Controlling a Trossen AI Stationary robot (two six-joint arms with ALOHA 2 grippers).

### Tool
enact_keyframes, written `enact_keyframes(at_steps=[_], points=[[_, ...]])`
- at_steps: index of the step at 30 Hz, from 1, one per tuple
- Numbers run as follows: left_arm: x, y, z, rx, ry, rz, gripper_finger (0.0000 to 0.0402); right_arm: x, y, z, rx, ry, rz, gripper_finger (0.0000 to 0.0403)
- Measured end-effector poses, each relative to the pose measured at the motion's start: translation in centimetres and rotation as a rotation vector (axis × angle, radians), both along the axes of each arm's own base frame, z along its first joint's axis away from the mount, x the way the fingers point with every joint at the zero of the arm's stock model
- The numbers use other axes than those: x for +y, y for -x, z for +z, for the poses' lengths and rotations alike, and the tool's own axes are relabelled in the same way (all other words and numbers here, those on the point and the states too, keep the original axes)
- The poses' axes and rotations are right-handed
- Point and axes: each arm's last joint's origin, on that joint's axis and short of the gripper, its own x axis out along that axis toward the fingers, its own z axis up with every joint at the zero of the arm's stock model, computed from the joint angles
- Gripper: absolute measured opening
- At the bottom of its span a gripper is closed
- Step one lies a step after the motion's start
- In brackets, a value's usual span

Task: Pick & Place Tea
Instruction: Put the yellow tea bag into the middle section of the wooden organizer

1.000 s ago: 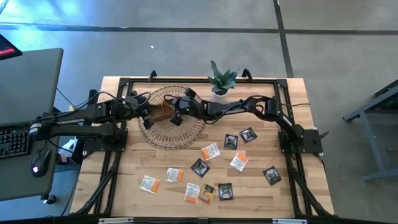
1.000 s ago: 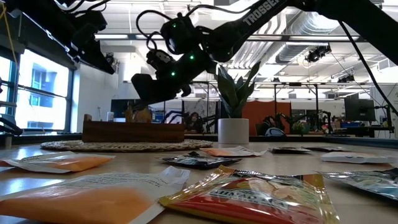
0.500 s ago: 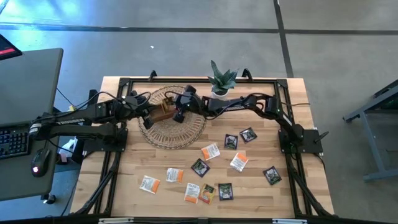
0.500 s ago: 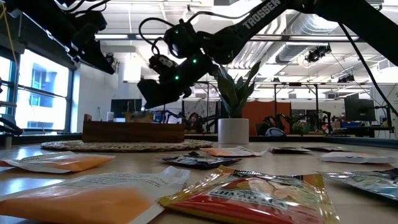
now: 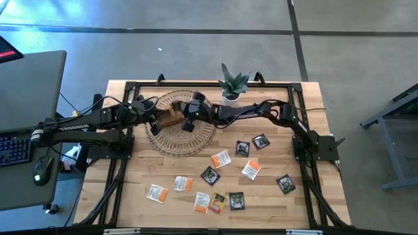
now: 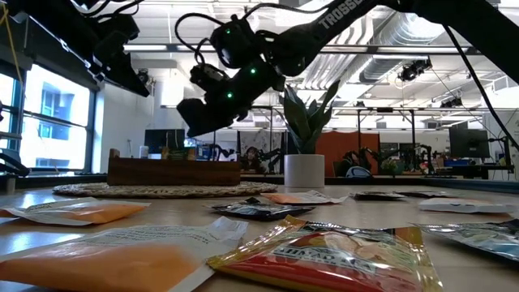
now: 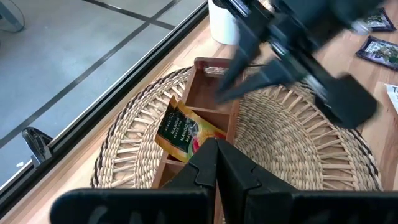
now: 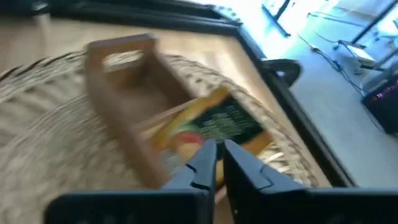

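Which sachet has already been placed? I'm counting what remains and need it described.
Find the round woven mat at the table's far left. On it stands a wooden divided tray. The sachet leaning in one compartment is yellow-edged, with a dark label; the rest lie flat on the table.

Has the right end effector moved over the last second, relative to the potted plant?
Barely. In the low view the right end effector shifted slightly toward the potted plant, above the wooden tray.

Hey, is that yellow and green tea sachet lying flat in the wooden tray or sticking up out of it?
Sticking up: the sachet leans tilted across the wooden tray's divider, one corner over the rim.
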Motion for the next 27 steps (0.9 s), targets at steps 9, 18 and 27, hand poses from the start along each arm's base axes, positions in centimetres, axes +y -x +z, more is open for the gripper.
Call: enact_keyframes(at_steps=[9,18,27], points=[[-0.1,0.1,-0.2,0.022,0.012,-0.010,0.0002,6.8,2.1,8.0,0.018,0.163,0.121,0.0003],[-0.1,0.0,-0.2,0.017,0.018,-0.038,0.0024,15.1,5.9,10.6,0.146,-0.207,0.543,0.0054],[-0.2,0.0,-0.2,0.022,0.024,-0.071,0.0088,19.7,8.3,8.6,0.341,-0.464,0.383,0.0130]])
